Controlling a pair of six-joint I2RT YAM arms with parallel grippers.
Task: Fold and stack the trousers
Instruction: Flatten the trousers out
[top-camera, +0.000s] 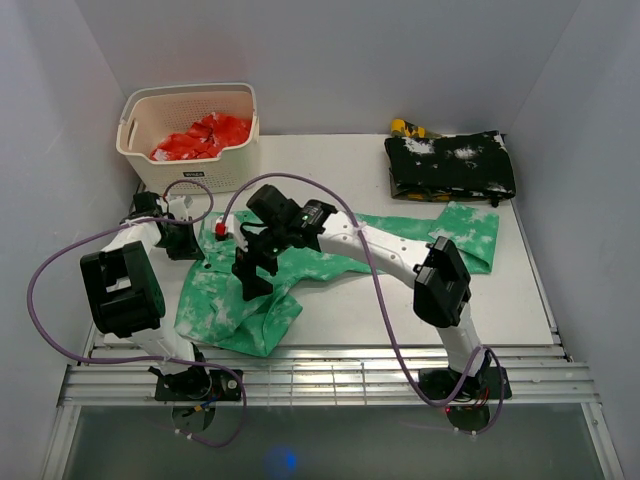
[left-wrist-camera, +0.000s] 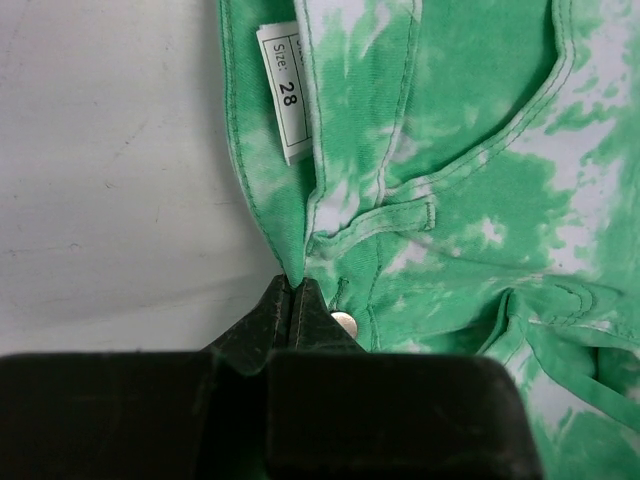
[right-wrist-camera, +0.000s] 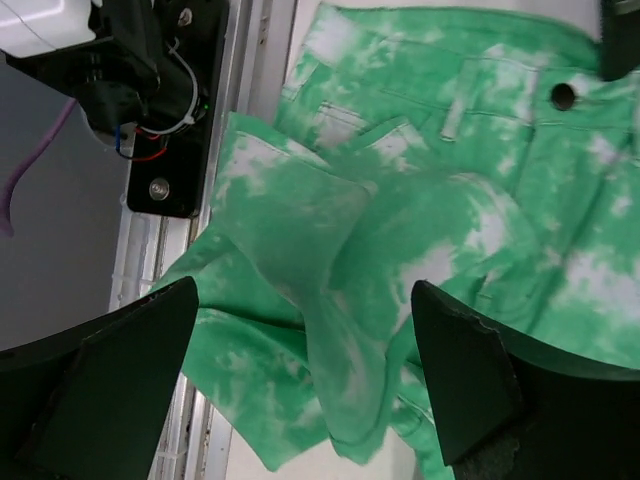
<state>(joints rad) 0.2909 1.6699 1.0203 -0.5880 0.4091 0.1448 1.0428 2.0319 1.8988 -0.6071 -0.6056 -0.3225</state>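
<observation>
The trousers (top-camera: 225, 310) lie unfolded across the middle of the worktop (top-camera: 320, 305), waist to the left, one leg reaching right. The left tool (left-wrist-camera: 293, 292) is closed, pinching the waistband edge just near of a size label (left-wrist-camera: 283, 95). The right tool (right-wrist-camera: 305, 300) hangs with its fingers (right-wrist-camera: 130, 380) spread wide over a bunched fold of green cloth, not touching it. A basket (top-camera: 190, 165) with red cloth (top-camera: 205, 135) stands far left, and a folded black garment (top-camera: 450, 165) lies far right.

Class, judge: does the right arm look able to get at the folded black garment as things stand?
Probably yes: the right gripper is open and empty, and only flat trousers cloth lies between it and the black garment.
</observation>
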